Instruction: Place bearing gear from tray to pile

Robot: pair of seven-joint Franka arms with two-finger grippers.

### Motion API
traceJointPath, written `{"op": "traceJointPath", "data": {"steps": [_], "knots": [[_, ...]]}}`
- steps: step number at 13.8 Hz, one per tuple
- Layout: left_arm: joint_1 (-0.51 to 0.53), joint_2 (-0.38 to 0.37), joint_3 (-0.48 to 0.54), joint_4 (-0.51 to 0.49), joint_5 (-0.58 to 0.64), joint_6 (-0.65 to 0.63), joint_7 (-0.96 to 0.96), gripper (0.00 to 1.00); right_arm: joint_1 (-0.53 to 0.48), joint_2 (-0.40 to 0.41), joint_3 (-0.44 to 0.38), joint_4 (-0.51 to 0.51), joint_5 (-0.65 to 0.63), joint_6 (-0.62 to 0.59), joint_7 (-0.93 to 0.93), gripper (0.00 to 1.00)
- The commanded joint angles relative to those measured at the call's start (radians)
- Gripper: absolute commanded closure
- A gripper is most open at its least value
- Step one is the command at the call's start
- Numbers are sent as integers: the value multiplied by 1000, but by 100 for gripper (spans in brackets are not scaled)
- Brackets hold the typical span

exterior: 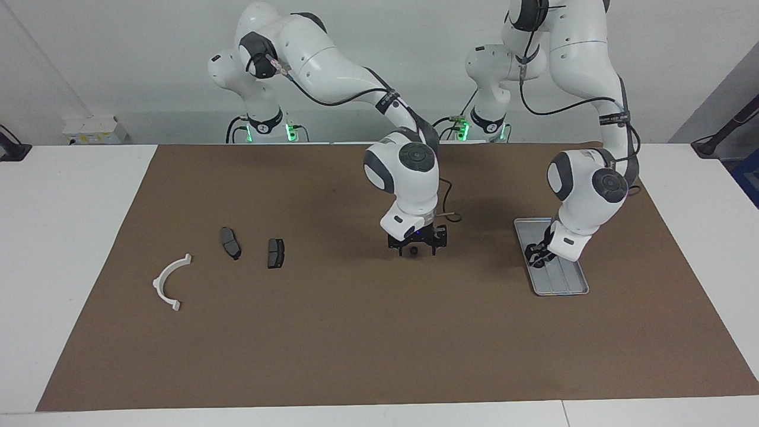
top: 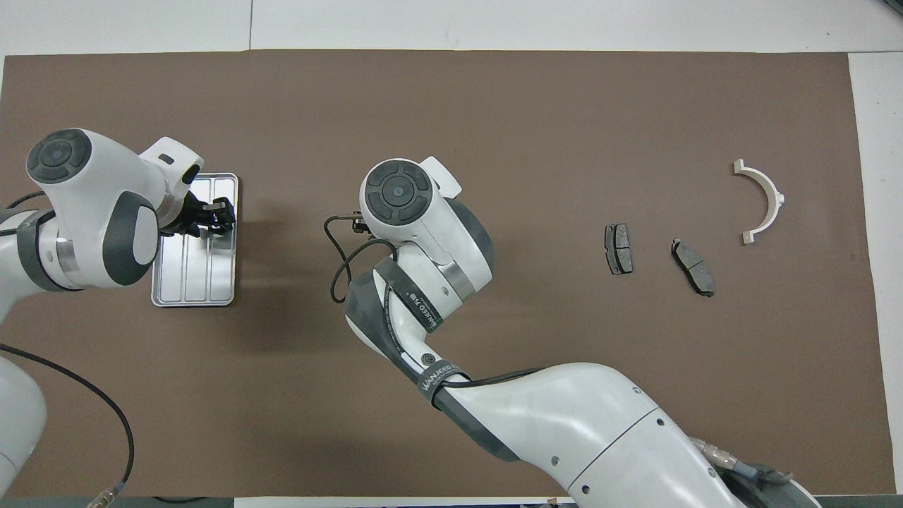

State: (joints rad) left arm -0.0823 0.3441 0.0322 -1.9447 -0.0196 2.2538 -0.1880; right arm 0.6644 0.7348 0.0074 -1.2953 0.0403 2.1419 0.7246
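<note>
My right claw hangs low over the brown mat near the middle of the tabletop, its fingers set wide above a small dark round part, the bearing gear. From across the tabletop the gear shows between the fingertips and close to the mat, though I cannot tell whether it touches the surface; from overhead my own wrist hides it altogether.

My left claw is down over the tray, which lies toward the left arm's end of the tabletop. Its fingers are somewhat apart and grip nothing that I can make out. The ridged floor of the tray that I can see holds no loose part; the strip under the claw is covered.

The pile sits toward the right arm's end, well apart from the gear. It is a white bracket nearest that end and two dark pads: one pad next to the bracket, the other pad closest to my right claw. The three lie separately, none touching another, all flat on the mat.
</note>
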Motion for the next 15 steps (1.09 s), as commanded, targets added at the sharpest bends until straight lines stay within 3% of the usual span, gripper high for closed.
{"op": "traceJointPath", "data": {"steps": [1, 11, 14, 15], "knots": [[12, -30, -9, -42, 3, 38, -2, 44, 0, 15, 14, 8, 30, 10, 16, 6], [-1, -24, -9, -43, 1, 61, -31, 46, -13, -15, 20, -113, 52, 50, -5, 8], [-1, -25, -9, -49, 1, 64, -30, 55, -11, -23, 20, -127, 52, 52, -10, 31], [-1, -25, -9, -53, 1, 69, -30, 60, -9, -25, 19, -130, 52, 52, -8, 48]]}}
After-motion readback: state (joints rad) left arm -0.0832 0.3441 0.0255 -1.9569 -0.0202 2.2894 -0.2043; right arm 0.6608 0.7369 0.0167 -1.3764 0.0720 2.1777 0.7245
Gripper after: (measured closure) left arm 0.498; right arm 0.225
